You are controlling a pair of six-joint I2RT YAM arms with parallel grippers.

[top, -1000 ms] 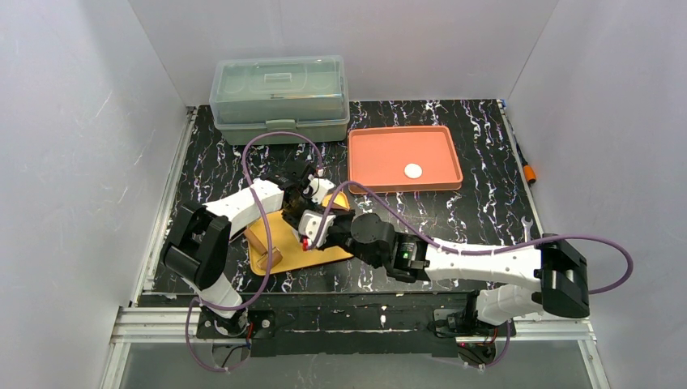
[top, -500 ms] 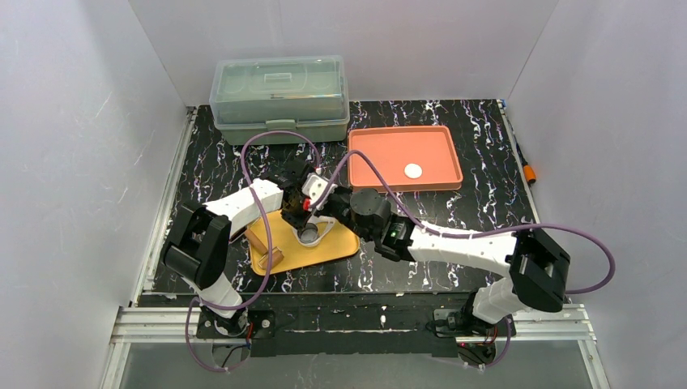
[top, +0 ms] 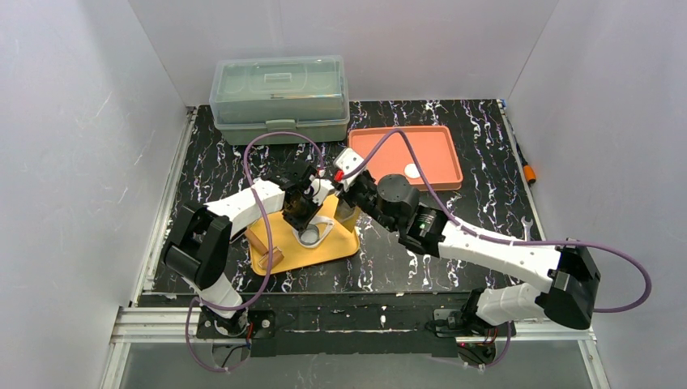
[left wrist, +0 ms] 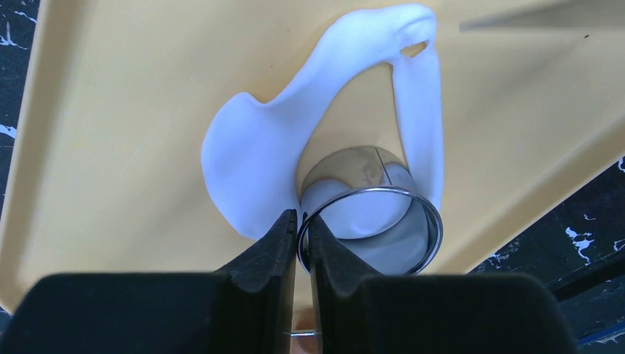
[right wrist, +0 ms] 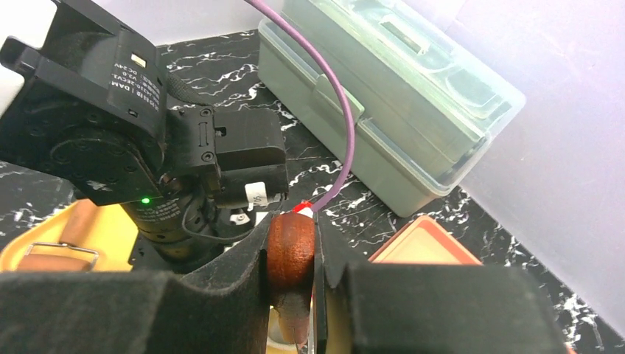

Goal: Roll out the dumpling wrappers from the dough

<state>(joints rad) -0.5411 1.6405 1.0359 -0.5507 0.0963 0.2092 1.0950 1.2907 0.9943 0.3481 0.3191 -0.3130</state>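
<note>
The yellow cutting board [left wrist: 133, 110] lies at 8 o'clock from the centre of the black marbled table [top: 486, 203]. The dough [left wrist: 250, 155], a thin white sheet with a large opening in its middle and a small hole at its far end, lies flat on the board. The metal ring [left wrist: 413, 210] stands upright in that opening, at its 6 o'clock end. White dough covers the bottom of the ring. The left gripper [left wrist: 301, 221] is almost fully closed, with the ring's wall at 9 o'clock pinched between its two fingers. The right gripper [right wrist: 291, 234] is at 1 o'clock from the left gripper, above the board's edge. It is set narrow and clamps a rounded brown wooden piece [right wrist: 291, 258] between its fingers. The orange tray [top: 381, 150] sits at 1 o'clock from the board. One dumpling wrapper [top: 412, 170], a small round white disc, lies in the tray, just beside the right arm's wrist as seen from above. A clear lidded storage box [top: 279, 93] stands at 12 o'clock from the board, against the back wall. A brown wooden item [top: 263, 243] lies at the board's 8 o'clock corner.
</note>
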